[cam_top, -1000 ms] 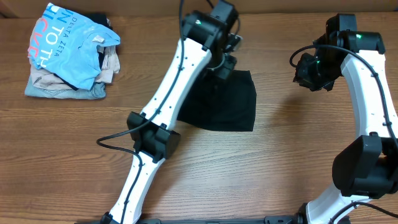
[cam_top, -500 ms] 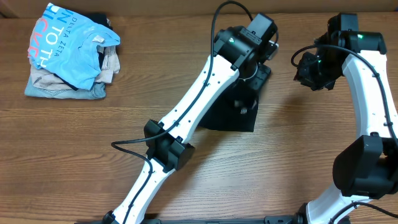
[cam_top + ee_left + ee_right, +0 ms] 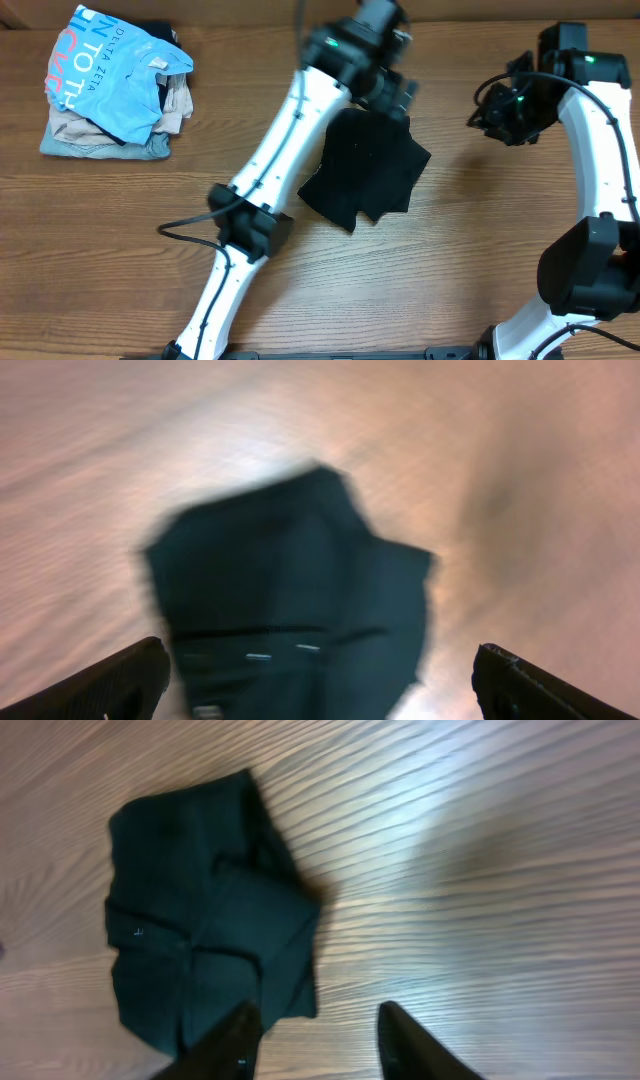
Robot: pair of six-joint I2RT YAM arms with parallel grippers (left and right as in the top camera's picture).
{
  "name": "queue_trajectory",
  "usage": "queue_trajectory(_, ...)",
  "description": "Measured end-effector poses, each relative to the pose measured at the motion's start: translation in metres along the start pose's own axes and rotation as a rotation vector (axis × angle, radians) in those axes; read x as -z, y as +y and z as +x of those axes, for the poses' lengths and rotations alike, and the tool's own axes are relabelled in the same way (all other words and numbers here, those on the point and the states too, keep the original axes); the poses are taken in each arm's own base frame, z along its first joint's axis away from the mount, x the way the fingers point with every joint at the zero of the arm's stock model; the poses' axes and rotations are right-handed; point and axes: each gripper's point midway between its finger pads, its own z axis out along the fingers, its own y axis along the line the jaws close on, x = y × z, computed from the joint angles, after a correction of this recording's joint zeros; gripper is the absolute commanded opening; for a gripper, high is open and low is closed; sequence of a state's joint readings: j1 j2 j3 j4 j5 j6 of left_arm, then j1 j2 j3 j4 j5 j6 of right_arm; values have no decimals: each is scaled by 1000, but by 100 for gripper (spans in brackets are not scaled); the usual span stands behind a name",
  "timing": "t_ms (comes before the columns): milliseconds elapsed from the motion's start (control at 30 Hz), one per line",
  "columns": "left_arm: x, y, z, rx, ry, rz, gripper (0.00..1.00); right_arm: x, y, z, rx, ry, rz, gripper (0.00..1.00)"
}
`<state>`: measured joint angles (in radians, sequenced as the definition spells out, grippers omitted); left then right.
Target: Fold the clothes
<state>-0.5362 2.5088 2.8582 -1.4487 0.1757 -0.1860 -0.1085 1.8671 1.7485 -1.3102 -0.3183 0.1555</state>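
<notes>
Left hand (image 3: 320,680) — spread wide now and empty, up off the cloth. Was pinched shut on the far edge of the clothes (image 3: 365,180) a second ago, then dragged that edge over toward the right. Blurred in both views, so plainly mid-move. Right hand (image 3: 315,1042) — fingers parted, nothing between them, hanging off to the right of the clothes and well apart from them; somewhat wider than before.

Clothes lying loose on the worktop (image 3: 120,250), mid-table, between the two arms. No longer the neat dark rectangle of a second ago. Now a lopsided, rumpled patch with jagged corners, shown by the right wrist view as overlapping layers with a flap thrown across.

Reads as a fold released but poorly landed. Probably calls for another grasp at a loose corner and some squaring up before counting as folded. Far left, blue shirt pile (image 3: 110,85) lying as it was.
</notes>
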Motion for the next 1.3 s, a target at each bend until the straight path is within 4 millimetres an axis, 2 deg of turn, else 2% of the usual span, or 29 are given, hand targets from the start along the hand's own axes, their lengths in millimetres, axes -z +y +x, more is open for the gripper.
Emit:
queue_trajectory(67, 8, 36, -7, 64, -17, -29, 100, -6, 18, 7, 50, 19, -16, 54)
queue_trajectory(200, 23, 104, -6, 185, -8, -87, 100, -24, 61, 35, 137, 82, -30, 55)
queue_trajectory(233, 26, 116, -4, 206, -7, -99, 100, -35, 73, 48, 153, 113, -29, 54)
queue_trajectory(267, 28, 127, -4, 226, -8, -107, 100, -39, 77, 54, 156, 127, -27, 54)
queue_trajectory(367, 34, 147, -1, 262, -8, -123, 100, -68, 91, 85, 157, 187, -7, 54)
queue_trajectory(467, 36, 154, 1, 276, -3, -129, 100, -95, 95, 108, 151, 215, 16, 56)
queue_trajectory(633, 37, 155, 1, 270, -3, -130, 100, -118, 88, 122, 137, 203, 84, 60)
queue_trajectory(867, 36, 155, 1, 266, -2, -130, 100, -128, 73, 112, 123, 129, 159, 63)
queue_trajectory(1067, 36, 155, 2, 264, 1, -130, 100, -139, 61, 120, 101, 135, 183, 62)
queue_trajectory(1233, 36, 155, 2, 264, 0, -130, 100, -145, 60, 121, 91, 128, 174, 54)
queue_trajectory(1300, 36, 155, 2, 264, 1, -131, 100, -146, 61, 119, 93, 119, 166, 47)
